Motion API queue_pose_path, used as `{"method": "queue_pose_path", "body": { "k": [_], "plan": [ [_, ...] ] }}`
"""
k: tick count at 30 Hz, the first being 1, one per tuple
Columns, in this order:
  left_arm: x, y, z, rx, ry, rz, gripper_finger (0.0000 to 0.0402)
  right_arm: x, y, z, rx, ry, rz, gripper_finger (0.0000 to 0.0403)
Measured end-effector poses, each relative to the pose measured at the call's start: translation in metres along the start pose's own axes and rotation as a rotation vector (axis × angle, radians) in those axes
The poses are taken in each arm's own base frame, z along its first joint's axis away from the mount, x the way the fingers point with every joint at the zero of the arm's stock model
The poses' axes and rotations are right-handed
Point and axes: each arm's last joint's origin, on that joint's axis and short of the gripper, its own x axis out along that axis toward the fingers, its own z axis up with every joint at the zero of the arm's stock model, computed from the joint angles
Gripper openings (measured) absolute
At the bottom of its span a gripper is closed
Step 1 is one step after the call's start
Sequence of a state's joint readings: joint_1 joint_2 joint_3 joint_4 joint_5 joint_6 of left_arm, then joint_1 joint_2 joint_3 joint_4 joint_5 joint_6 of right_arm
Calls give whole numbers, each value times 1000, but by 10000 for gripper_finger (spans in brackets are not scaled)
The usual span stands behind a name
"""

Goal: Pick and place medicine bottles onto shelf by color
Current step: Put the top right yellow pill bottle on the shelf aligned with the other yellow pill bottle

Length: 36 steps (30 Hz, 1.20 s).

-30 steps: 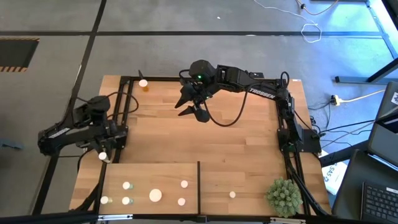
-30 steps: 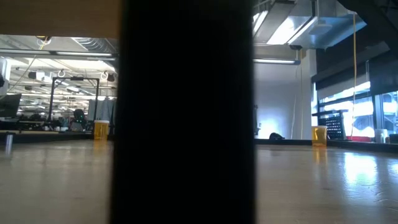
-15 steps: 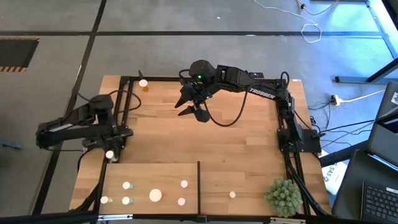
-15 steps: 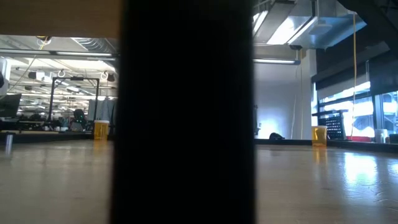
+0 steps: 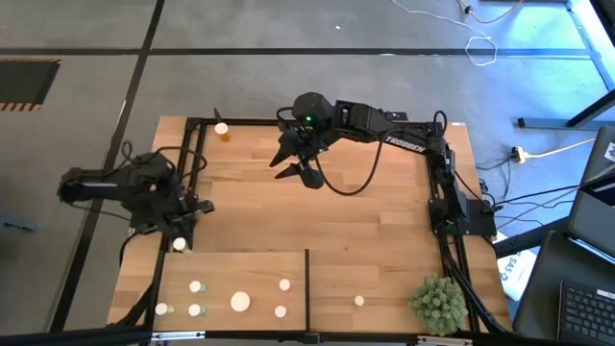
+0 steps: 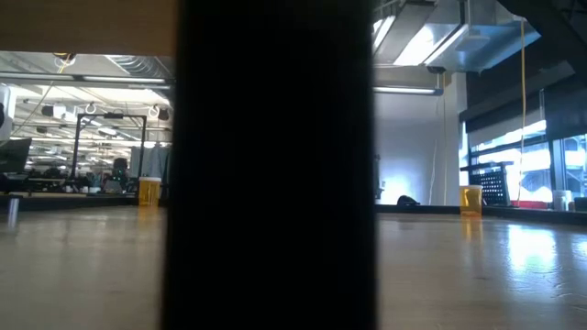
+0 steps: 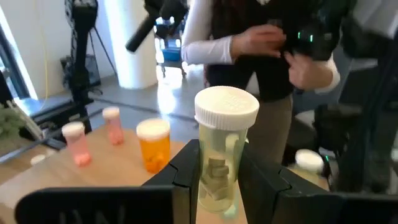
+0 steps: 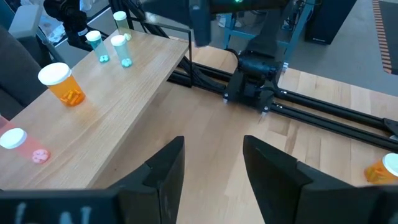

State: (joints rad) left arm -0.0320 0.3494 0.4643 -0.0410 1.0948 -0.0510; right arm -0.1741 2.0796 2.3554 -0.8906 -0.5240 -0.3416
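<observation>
My left hand (image 7: 219, 180) is gripping a greenish bottle (image 7: 222, 149) by its body, holding it upright with its white cap clear above my fingers (image 7: 186, 171). From above, that hand (image 5: 179, 231) is hovering just past the far edge of the shelf (image 5: 231, 269), over the table (image 5: 365, 231). On the shelf, left of the dark divider (image 5: 307, 284), six bottles are standing, including an orange bottle (image 7: 153, 144) and two pinkish ones; one more seems to be standing to the right of it, though it is tiny there. Farther off, my right hand (image 5: 296, 165) is hanging near the table's far edge, fingers (image 8: 163, 168) apart, grasping nothing. A lone orange bottle (image 5: 222, 130) is standing at the far left corner.
</observation>
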Motion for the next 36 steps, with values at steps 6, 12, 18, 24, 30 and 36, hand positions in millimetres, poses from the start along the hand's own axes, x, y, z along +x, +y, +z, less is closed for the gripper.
{"method": "queue_pose_path", "body": {
  "k": [6, 12, 18, 24, 30, 36],
  "plan": [
    [10, -3, -8, -57, -112, 11, 73, 0, 0, 0, 0, -1, -1, 166],
    [8, -14, -10, -152, -123, -43, 73, 0, 0, 0, -3, -5, -2, 166],
    [9, -18, -19, -154, -117, -61, 73, 0, 0, 1, -4, -8, -3, 166],
    [10, -18, -25, -135, -93, -79, 73, 0, 0, 1, -4, -7, -3, 166],
    [10, -18, -27, -149, -78, -91, 73, 0, 0, 1, -4, -7, -3, 166],
    [9, -19, -31, -176, -46, -111, 73, 0, 0, 1, -4, -7, -3, 166]
  ]
}}
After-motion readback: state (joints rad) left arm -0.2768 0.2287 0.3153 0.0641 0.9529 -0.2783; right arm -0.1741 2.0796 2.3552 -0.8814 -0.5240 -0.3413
